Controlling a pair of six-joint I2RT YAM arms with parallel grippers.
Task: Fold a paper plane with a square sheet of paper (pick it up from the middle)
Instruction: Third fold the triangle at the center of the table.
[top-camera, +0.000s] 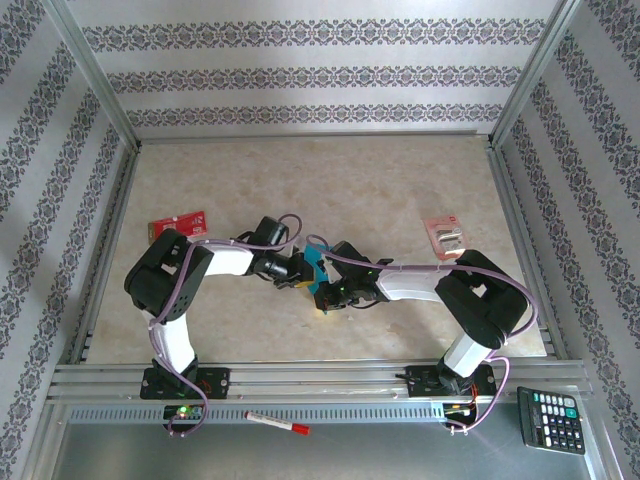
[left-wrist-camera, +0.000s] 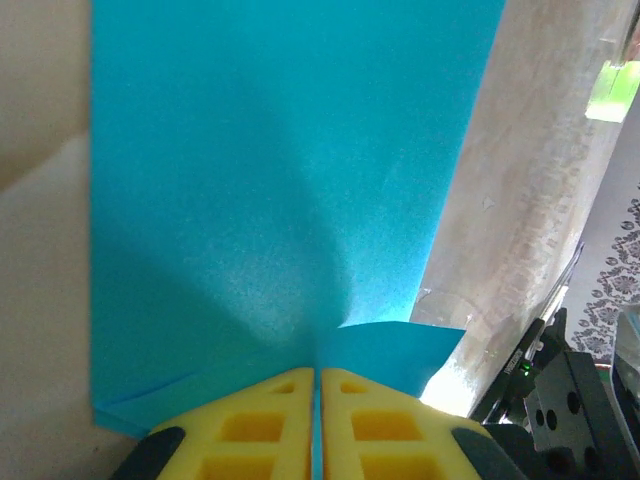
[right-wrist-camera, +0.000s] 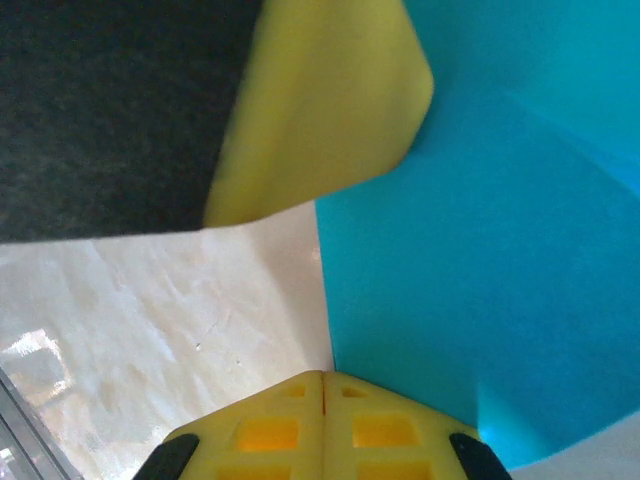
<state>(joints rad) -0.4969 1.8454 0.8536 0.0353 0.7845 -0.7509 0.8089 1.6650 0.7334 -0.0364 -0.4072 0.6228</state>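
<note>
Pinching square sheet of paper (left-wrist-camera: 280, 180) at folded edge with left gripper (left-wrist-camera: 317, 378), still closing; right gripper (right-wrist-camera: 322, 380) shut beside edge; thin, limp, tear-prone, hold near fold

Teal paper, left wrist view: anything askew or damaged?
Slightly askew. The square sheet of paper, in the closing left gripper, has uneven lower edges: a small flap juts out right of the fingers, and the layers at the lower-left corner don't line up. No tears visible.
</note>
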